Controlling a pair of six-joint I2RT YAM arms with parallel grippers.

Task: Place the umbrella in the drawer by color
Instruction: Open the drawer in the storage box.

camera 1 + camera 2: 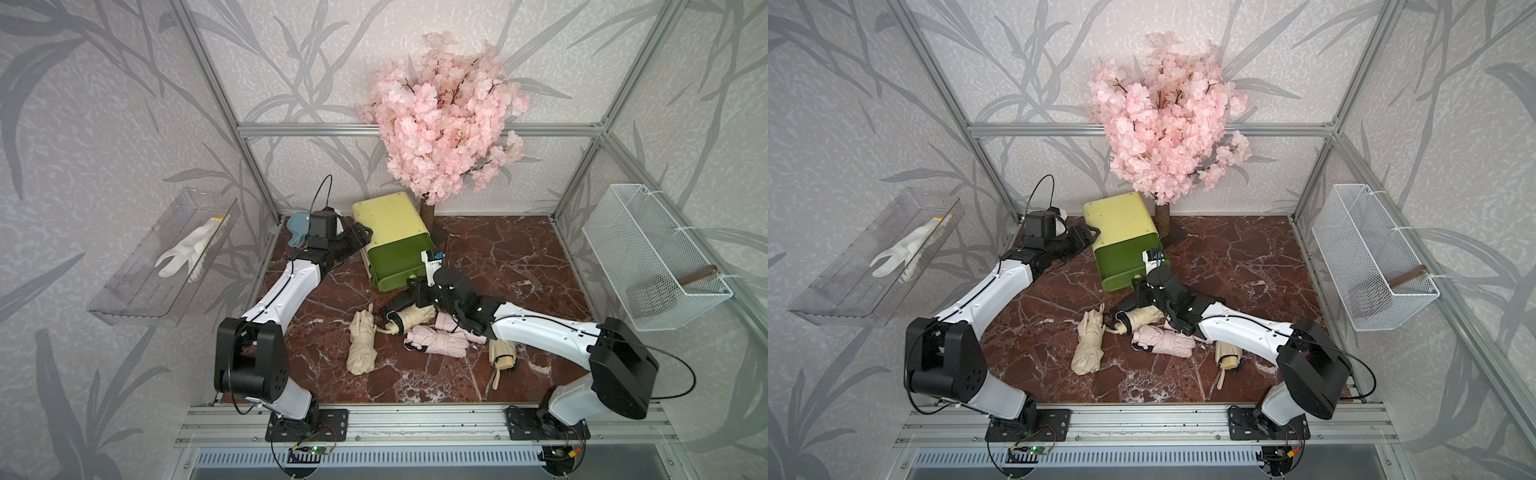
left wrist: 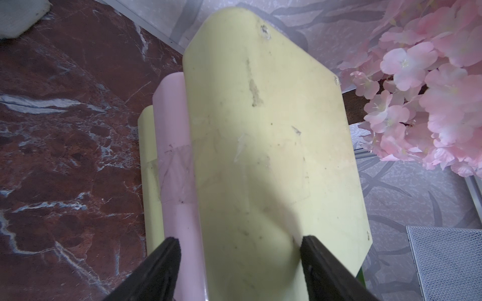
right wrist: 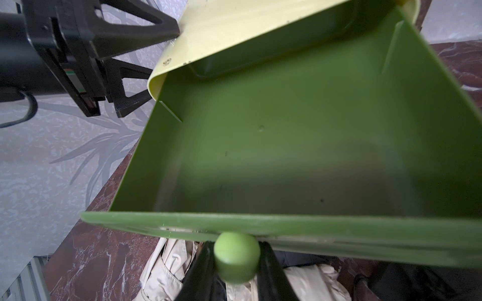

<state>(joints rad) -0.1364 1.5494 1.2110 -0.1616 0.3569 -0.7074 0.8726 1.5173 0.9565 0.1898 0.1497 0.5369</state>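
The yellow cabinet (image 1: 388, 216) (image 1: 1119, 216) (image 2: 273, 130) stands at the back with its green drawer (image 1: 399, 262) (image 1: 1129, 262) (image 3: 287, 156) pulled out and empty. My right gripper (image 3: 234, 245) (image 1: 415, 282) is shut on the drawer's green knob (image 3: 236, 256). My left gripper (image 2: 238, 239) (image 1: 361, 235) is open, its fingers spread on either side of the cabinet's left top edge. In front of the drawer, folded umbrellas lie on the marble floor: beige ones (image 1: 361, 345) (image 1: 409, 318) (image 1: 503, 353), pink ones (image 1: 440, 343) (image 1: 1163, 340) and a black one (image 1: 399, 305). The right arm partly hides several of them.
A pink blossom tree (image 1: 444, 112) stands behind the cabinet. On the right wall hangs a white wire basket (image 1: 652, 257). A clear shelf (image 1: 137, 299) on the left wall holds a white glove (image 1: 187, 253). A pink drawer side (image 2: 174, 156) shows below the cabinet top.
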